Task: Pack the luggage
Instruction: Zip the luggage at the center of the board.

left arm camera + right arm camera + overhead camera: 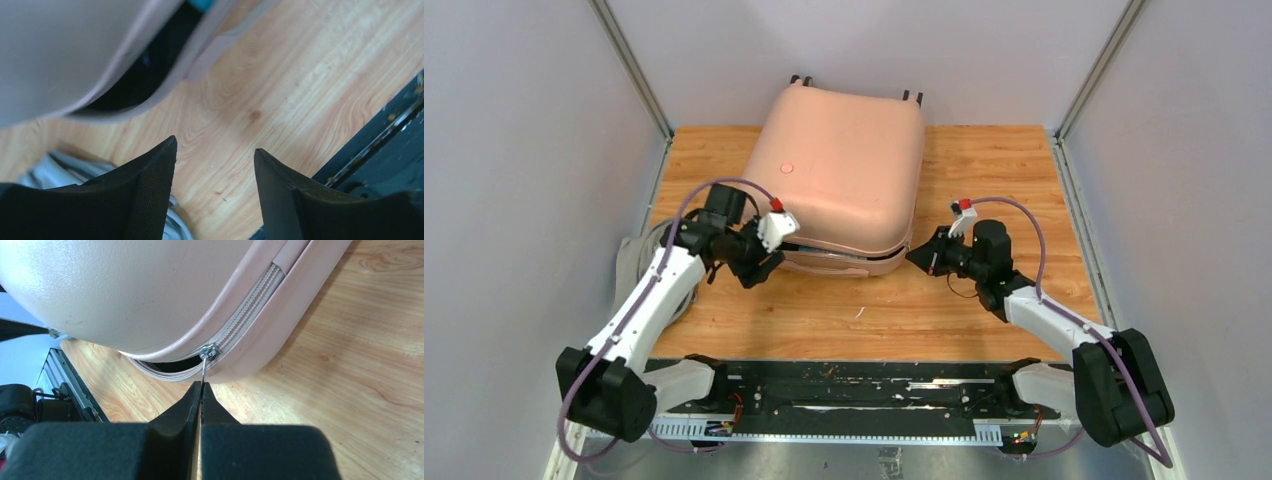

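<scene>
- Table: light wood-grain top, bare across the near half.
- Luggage: pale pink hard shell, lying flat at far centre, wheels toward the back.
- Grey cloth: bunched at the table's left edge, partly hidden.

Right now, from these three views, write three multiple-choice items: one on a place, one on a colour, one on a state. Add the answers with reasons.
1. Where is the left gripper?
A. by the near left corner of the suitcase
B. over the middle of the lid
C. behind it, by the wheels

2. What colour is the suitcase?
A. blue
B. pale pink
C. green

3. How is the right gripper?
A. wide open
B. shut on the zip pull
C. shut on a wheel

Answers:
1 A, the top view shows it beside that corner.
2 B, every view shows pale pink.
3 B, the right wrist view shows it pinching the pull.
</scene>
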